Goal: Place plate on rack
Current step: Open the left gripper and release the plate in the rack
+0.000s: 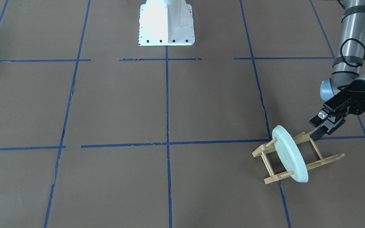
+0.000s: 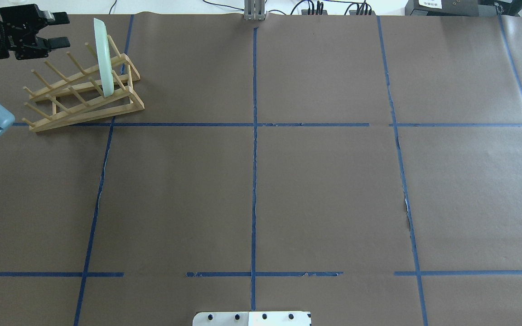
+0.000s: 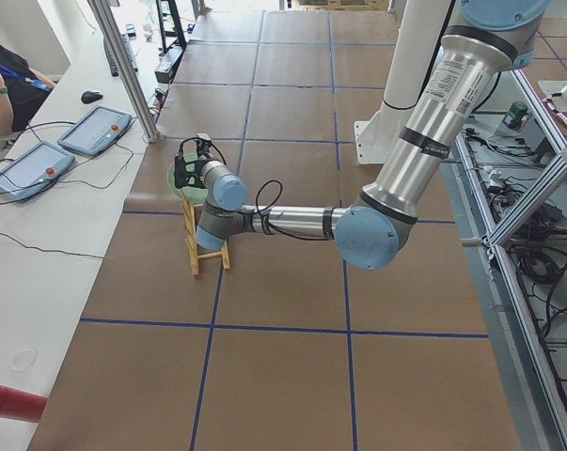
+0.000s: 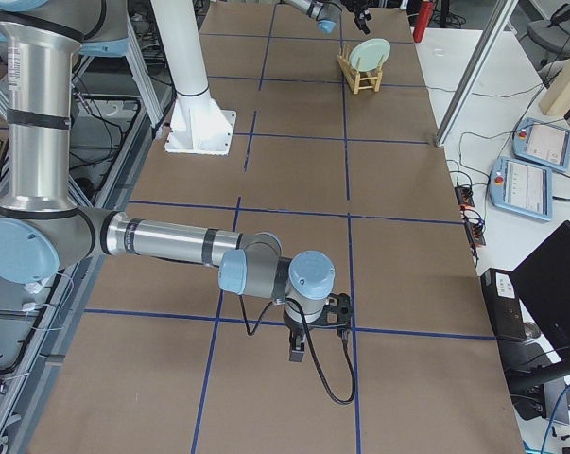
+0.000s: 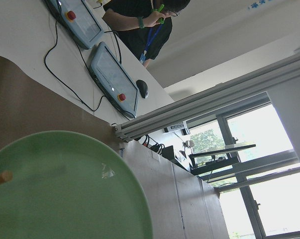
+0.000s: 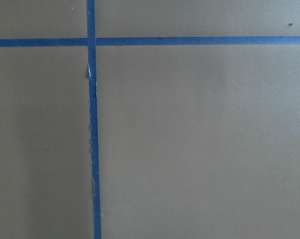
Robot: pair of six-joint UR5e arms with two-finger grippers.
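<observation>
Left gripper (image 2: 59,31): jaws spread wide with nothing between them. It hangs just beside the plate (image 2: 102,56), over the empty-peg end of the rack (image 2: 84,106), and there's a clear gap to the plate.
Right gripper (image 4: 303,345): only the side camera catches it, low over the table (image 2: 324,190) and well apart from the rack, so honestly can't tell how its jaws stand. Its wrist cam just shows table and blue tape (image 6: 92,149).
Plate: standing on edge in the rack, slotted between pegs near one end, tilted a bit.
Rack: sits on the table at the far corner on the robot's left, next to a tape crossing.
Table: brown cover, blue tape grid.
</observation>
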